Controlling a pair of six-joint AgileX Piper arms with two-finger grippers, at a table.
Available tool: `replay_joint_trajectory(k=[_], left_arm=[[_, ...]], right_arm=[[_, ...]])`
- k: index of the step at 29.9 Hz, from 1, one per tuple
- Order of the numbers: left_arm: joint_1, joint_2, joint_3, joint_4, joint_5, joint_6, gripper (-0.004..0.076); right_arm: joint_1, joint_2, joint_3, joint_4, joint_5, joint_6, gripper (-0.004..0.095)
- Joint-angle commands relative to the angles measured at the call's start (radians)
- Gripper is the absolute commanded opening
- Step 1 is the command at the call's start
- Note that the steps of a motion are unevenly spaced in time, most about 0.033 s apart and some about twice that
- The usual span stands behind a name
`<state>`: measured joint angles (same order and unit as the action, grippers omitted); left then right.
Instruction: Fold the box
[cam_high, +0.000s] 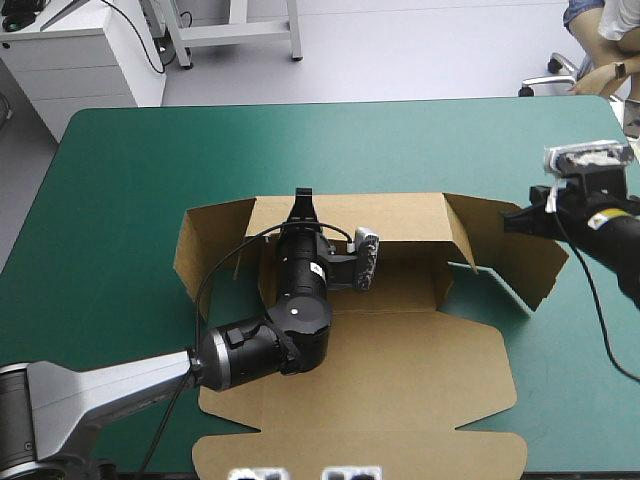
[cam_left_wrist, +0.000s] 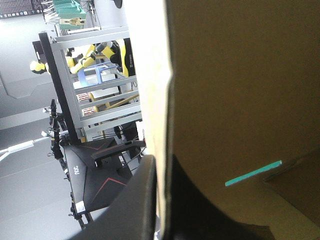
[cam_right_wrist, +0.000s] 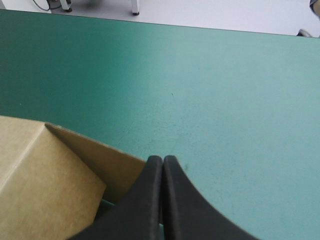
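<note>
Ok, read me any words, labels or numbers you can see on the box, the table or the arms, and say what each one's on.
Nothing here can be read.
box: plain brown board, no print in any view.
teal-green cover: no text or marks.
white sticker on the left arm: too small to read.
yellow sticker on the right arm: too small to read.

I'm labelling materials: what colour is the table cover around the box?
The cover is plain teal-green, clearest in the high view.
</note>
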<state>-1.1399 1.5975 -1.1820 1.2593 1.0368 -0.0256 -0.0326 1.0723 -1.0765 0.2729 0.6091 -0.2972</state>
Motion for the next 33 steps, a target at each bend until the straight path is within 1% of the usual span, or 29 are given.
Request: replay_joint_trajectory(k=[1, 9, 12, 16, 21, 26, 29, 33], left_arm=[[-0.008, -0.037, -0.018, 0.030, 0.020, -0.002, -0.0008], [-0.008, -0.037, -0.018, 0.023, 0.020, -0.013, -0.0008], [-0.008, -0.037, -0.018, 0.023, 0.020, -0.030, -0.0008], [-0.008, -0.037, -0.018, 0.023, 0.020, -0.032, -0.0008], [-0.008, -0.037, -0.018, 0.023, 0.020, -0.032, -0.0008], [-0.008, -0.037, -0.018, 0.022, 0.018, -0.032, -0.0008], [-0.008, -0.037, -0.018, 0.022, 0.018, -0.032, -0.0008], [-0.008, -0.037, -0.018, 0.022, 0.018, -0.032, -0.0008]], right_arm=[[-0.004, 0.136, -0.175, 0.051, 0.042, -0.007, -0.0019], [-0.004, 0.474, -0.563, 0.058, 0.348, 0.011, -0.0020], [-0.004, 0.553, -0.654, 0.060, 0.465, 0.048, -0.0020], [-0.004, 0.606, -0.693, 0.075, 0.640, 0.050, -0.0020], [-0.004, 0.581, -0.621, 0.085, 0.642, 0.037, -0.0020], [-0.004, 0.514, -0.484, 0.102, 0.642, -0.010, -0.0020], [-0.004, 0.459, -0.392, 0.145, 0.642, -0.062, -0.0020], [-0.004, 0.380, -0.321, 0.246, 0.642, -0.113, -0.0020]])
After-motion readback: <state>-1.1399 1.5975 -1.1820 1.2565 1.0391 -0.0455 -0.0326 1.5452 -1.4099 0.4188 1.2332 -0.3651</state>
